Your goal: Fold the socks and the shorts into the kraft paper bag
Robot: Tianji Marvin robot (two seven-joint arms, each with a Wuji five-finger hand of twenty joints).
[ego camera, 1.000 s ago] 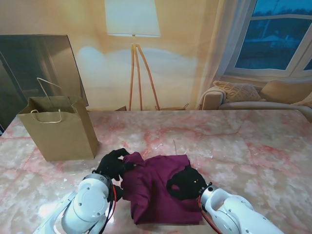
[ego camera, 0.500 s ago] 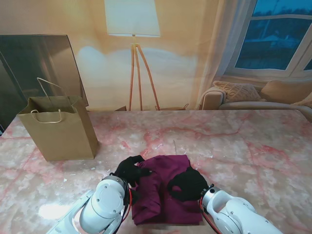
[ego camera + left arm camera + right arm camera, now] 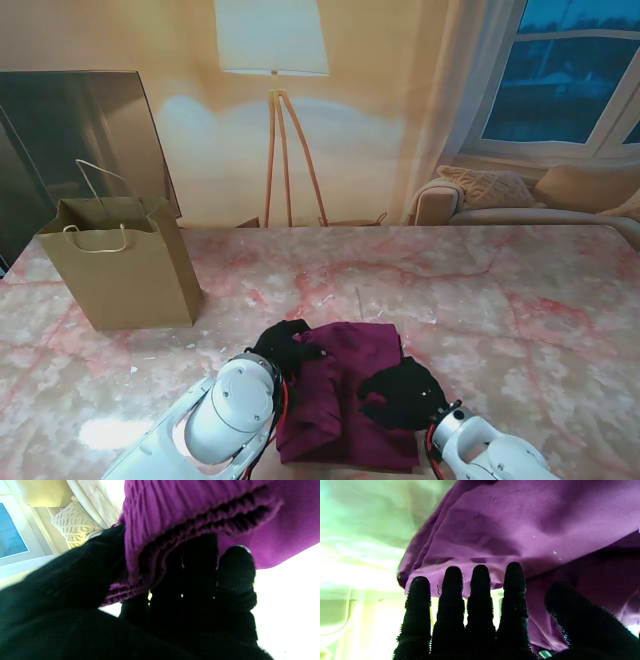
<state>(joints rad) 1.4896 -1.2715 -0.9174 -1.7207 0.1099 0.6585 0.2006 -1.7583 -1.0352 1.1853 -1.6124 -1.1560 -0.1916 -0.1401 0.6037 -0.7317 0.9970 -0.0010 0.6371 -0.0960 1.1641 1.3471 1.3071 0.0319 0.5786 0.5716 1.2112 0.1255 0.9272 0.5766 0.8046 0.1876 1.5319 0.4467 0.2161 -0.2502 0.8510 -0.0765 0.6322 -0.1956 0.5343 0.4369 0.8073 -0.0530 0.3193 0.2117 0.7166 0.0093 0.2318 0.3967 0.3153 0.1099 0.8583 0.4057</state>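
Kraft paper bag [image 3: 125, 262] stands far left, well apart from us. Our left hand [image 3: 285, 347] pinches the shorts' [image 3: 345, 390] ribbed waistband, fingers [image 3: 235, 567] under, thumb over. Shorts lie near-center, long axis running nearer-to-farther. Right hand [image 3: 405, 393] rests fingers extended on the right edge, gripping nothing. Bag lies leftward; left hand nearer.

The table [image 3: 520, 300] is bare marble across its right half and far middle, giving open passage there. The kraft paper bag [image 3: 125, 270] stands upright at the far left, the only tall obstacle. Near the middle, the shorts [image 3: 350, 400] lie bunched, flanked by 2 hands; bare table separates them from the bag.
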